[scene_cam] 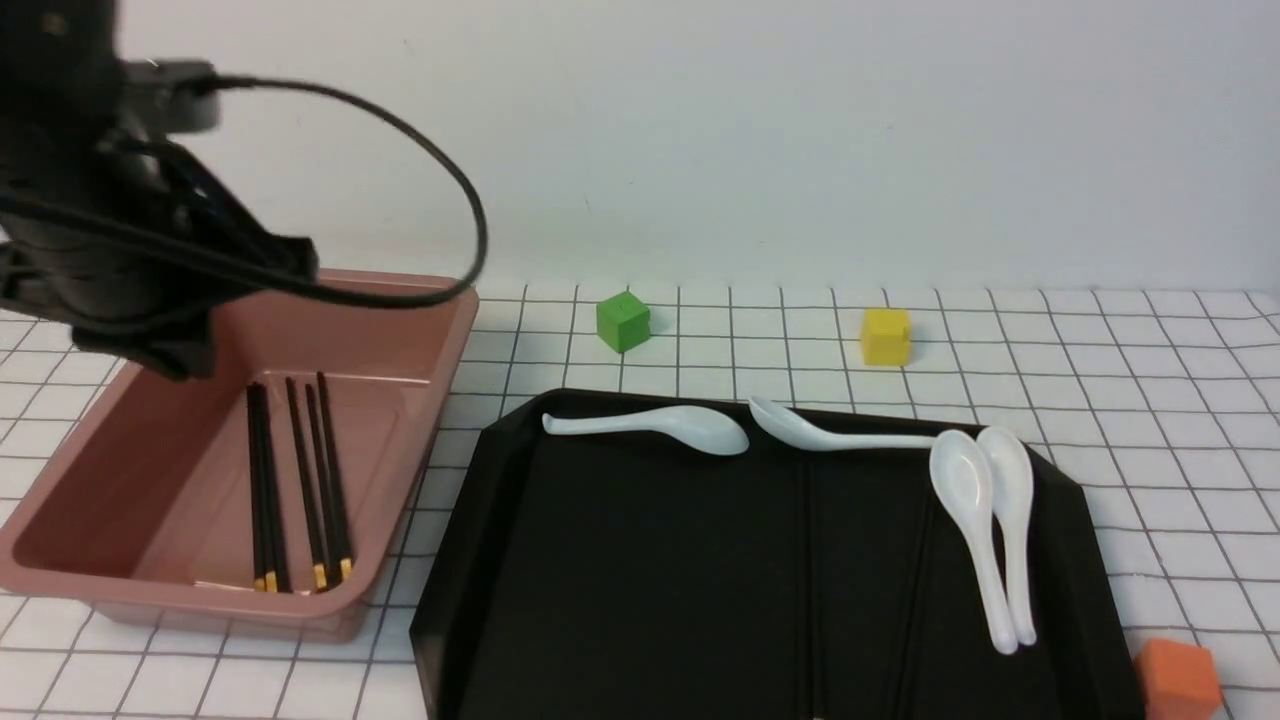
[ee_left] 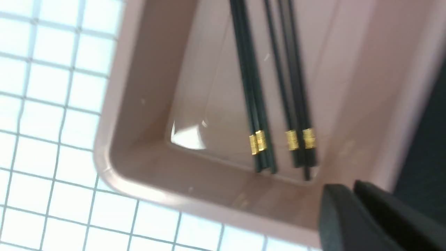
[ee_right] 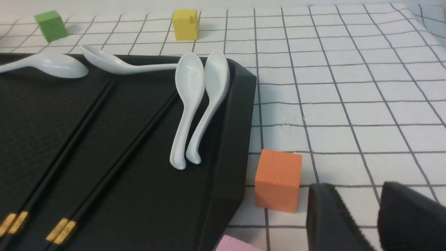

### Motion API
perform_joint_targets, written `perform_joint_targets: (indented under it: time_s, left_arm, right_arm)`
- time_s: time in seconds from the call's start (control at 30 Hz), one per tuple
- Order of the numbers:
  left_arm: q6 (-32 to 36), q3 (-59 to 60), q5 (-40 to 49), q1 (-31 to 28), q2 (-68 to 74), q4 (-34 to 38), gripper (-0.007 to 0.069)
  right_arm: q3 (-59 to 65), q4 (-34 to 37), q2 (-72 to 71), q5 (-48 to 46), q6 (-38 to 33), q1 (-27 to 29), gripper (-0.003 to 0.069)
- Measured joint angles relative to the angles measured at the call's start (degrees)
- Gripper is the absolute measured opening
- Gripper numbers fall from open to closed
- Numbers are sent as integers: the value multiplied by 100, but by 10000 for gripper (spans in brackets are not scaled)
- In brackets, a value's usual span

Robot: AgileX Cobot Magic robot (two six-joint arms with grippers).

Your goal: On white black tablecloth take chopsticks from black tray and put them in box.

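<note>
The pink-brown box (scene_cam: 440, 330) stands at the left on the tablecloth (scene_cam: 1150, 400). Two pairs of black chopsticks (scene_cam: 300, 480) with gold ends lie on its floor and also show in the left wrist view (ee_left: 258, 104). My left gripper (ee_left: 348, 188) is shut and empty, hovering over the box's near corner (ee_left: 195, 202). The black tray (scene_cam: 480, 560) holds two more pairs of chopsticks (ee_right: 87, 139), faint in the front view (scene_cam: 808, 580). My right gripper (ee_right: 359, 188) is open and empty, low over the cloth to the right of the tray (ee_right: 230, 146).
Several white spoons (scene_cam: 975, 520) lie along the tray's far and right sides. A green cube (scene_cam: 623, 322) and a yellow cube (scene_cam: 886, 336) sit behind the tray. An orange cube (scene_cam: 1178, 680) sits at its right front corner, close to my right gripper (ee_right: 278, 179). A pink block (ee_right: 237, 246) shows nearby.
</note>
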State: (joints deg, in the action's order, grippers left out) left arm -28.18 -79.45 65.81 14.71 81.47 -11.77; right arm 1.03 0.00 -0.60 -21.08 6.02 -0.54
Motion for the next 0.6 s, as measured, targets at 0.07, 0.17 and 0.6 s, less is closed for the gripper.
perform_joint_targets:
  time_s: [0.07, 0.17, 0.6]
  left_arm:
    - [13, 408, -290, 0, -669, 130, -13]
    - [13, 1454, -1017, 0, -1806, 427, -13]
    - [7, 5406, -4842, 0, -5845, 1177, -13]
  right_arm:
    - [0, 0, 0, 0, 0, 0, 240]
    - [0, 0, 0, 0, 0, 0, 240]
    - [0, 0, 0, 0, 0, 0, 240]
